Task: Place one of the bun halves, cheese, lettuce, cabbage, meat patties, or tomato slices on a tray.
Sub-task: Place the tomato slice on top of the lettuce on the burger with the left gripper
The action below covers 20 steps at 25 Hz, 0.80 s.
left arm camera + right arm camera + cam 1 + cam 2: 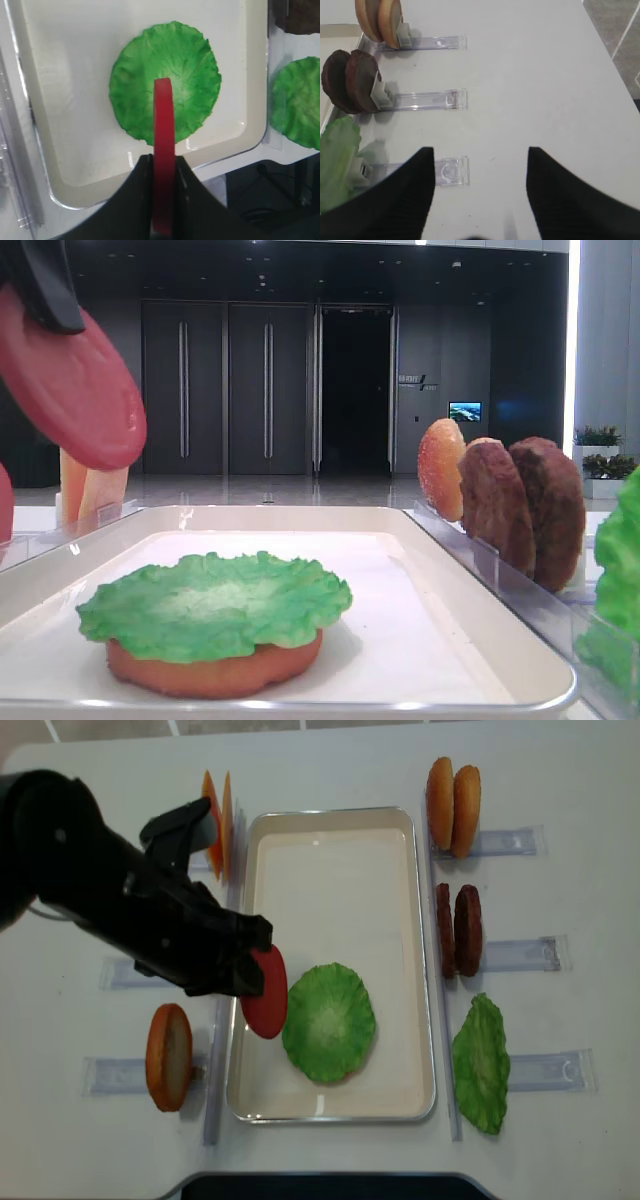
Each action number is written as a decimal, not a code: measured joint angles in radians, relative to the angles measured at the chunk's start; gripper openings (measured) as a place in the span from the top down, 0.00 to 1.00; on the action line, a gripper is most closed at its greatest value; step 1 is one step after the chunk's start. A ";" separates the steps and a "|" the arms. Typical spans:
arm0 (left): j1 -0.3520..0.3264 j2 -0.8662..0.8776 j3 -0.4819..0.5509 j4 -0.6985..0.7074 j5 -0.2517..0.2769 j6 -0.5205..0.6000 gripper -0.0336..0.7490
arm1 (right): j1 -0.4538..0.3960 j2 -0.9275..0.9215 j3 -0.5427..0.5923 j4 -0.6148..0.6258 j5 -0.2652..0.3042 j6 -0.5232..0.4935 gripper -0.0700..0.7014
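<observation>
My left gripper [162, 159] is shut on a red tomato slice [163, 150], held on edge above the white tray [330, 840]. From overhead the tomato slice [266, 992] hangs over the tray's left side, just left of a green lettuce [328, 1022] that lies in the tray. That lettuce [215, 605] rests on an orange-brown bun half [215, 672]. The tomato slice [75, 385] is high above the tray, apart from the lettuce. My right gripper [480, 150] is open over bare table with nothing between its fingers.
Clear racks line both sides of the tray. On the right stand two bun halves [452, 793], two meat patties [460, 930] and another lettuce [482, 1063]. On the left stand cheese slices [215, 825] and an orange disc [168, 1057]. My left arm [110, 900] stretches over the left racks.
</observation>
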 joint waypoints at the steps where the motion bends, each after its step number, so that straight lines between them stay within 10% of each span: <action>1: 0.000 -0.009 0.017 -0.033 -0.015 0.023 0.88 | 0.000 0.000 0.000 0.000 0.000 0.000 0.37; 12: 0.000 -0.004 0.118 -0.421 -0.149 0.387 0.88 | 0.000 0.000 0.000 0.000 0.000 0.000 0.37; 20: 0.000 0.089 0.125 -0.459 -0.186 0.421 0.88 | 0.000 0.000 0.000 0.000 0.000 0.000 0.37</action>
